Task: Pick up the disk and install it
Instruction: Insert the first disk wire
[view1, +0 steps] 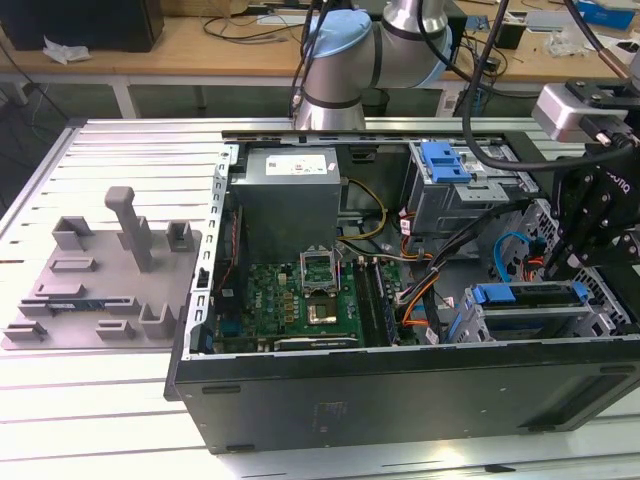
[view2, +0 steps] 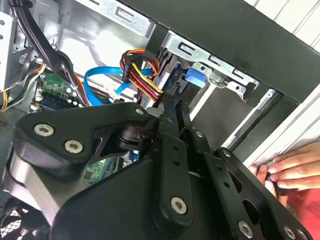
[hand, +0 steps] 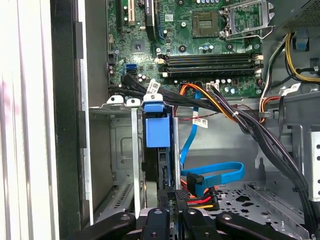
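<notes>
Disk (hand: 156, 131) sits on edge in the bay slot of the computer case (view1: 400, 395), claw (hand: 169, 197) clenched on its rear end. Push straight along the rails, clear of the cables (hand: 202, 192).

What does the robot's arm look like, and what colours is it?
The arm is shiny silver tubing with a light blue cap at its joint and black cables hanging alongside. Its end effector is black, built from flat linked bars joined by round silver bolts.

An open computer case (view1: 400, 400) shows a green motherboard (view1: 300, 300), beside a grey fixture plate (view1: 100, 280).
</notes>
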